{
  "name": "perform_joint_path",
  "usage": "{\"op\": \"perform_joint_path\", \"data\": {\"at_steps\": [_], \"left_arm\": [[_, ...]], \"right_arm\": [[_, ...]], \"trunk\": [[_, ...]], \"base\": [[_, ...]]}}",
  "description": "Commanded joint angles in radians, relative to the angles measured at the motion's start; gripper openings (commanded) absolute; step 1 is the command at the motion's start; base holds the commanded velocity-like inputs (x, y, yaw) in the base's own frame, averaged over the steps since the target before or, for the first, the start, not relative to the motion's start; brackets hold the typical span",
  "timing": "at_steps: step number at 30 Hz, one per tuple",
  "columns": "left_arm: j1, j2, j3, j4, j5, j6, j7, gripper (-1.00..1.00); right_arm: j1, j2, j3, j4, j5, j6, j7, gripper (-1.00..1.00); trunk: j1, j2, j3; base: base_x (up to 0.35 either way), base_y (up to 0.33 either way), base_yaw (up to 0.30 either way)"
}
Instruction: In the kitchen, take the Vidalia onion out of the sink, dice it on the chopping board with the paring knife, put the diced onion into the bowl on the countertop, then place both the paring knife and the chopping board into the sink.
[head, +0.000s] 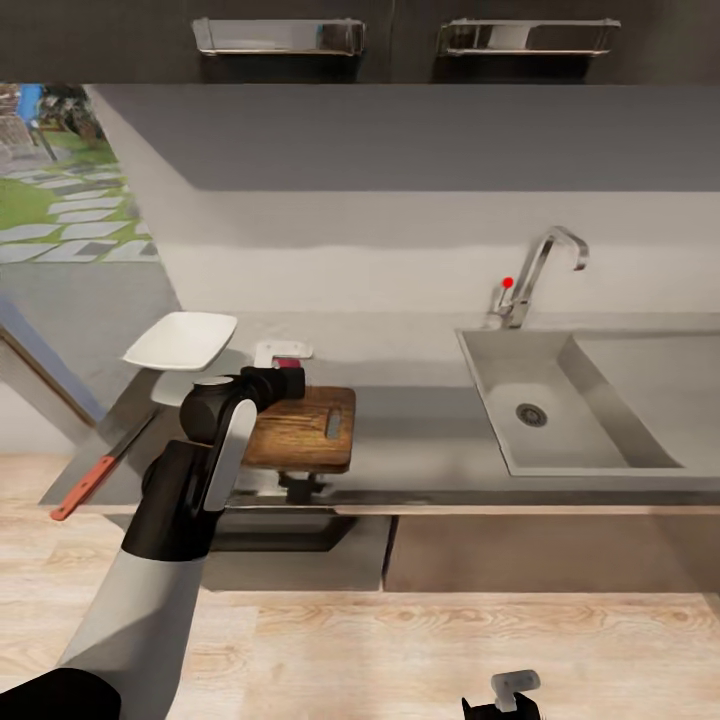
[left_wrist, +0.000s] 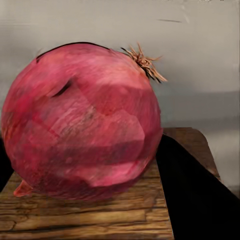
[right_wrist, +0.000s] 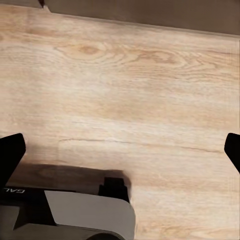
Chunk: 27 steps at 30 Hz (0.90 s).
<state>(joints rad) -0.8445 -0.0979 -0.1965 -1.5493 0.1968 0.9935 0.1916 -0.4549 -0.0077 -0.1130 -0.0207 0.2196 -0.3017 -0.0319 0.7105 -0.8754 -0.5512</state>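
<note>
The Vidalia onion (left_wrist: 82, 122), red-skinned with a dry tuft, sits between my left gripper's dark fingers (left_wrist: 195, 200), just over the wooden chopping board (left_wrist: 75, 215). From the head camera, my left gripper (head: 288, 372) is at the far left corner of the chopping board (head: 310, 430), shut on the onion. The paring knife (head: 95, 480), red-handled, lies on the countertop (head: 420, 440) at its left end. Behind the knife stands the white bowl (head: 182, 340). The sink (head: 560, 410) is to the right, its basin bare. My right gripper (right_wrist: 120, 150) hangs open over the floor, low by the base (head: 510, 690).
The steel tap (head: 530, 270) with its red-tipped lever stands behind the sink. A small white part of my left gripper shows behind the board. Wall cabinets with steel handles (head: 280, 35) hang overhead. A window opening is at the far left.
</note>
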Motion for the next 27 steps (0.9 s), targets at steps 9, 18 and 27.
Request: {"op": "perform_joint_path", "data": {"at_steps": [9,18,27], "left_arm": [[-0.001,0.003,-0.004,0.004,0.009,0.002,0.009,-1.00],[-0.001,0.003,-0.004,0.006,0.009,0.002,0.009,-1.00],[-0.001,0.015,-0.006,0.020,0.009,0.004,0.009,-1.00]], "right_arm": [[-0.001,-0.001,-0.008,0.001,0.011,-0.005,-0.002,1.00],[-0.001,-0.014,-0.008,0.001,0.011,-0.005,-0.002,1.00],[-0.001,-0.014,-0.007,0.001,0.011,-0.005,-0.002,1.00]], "trunk": [[0.000,-0.001,0.000],[0.000,-0.001,0.000],[0.000,-0.001,0.000]], "base": [[0.037,0.103,0.000],[0.001,0.001,0.000],[0.000,0.000,0.000]]}}
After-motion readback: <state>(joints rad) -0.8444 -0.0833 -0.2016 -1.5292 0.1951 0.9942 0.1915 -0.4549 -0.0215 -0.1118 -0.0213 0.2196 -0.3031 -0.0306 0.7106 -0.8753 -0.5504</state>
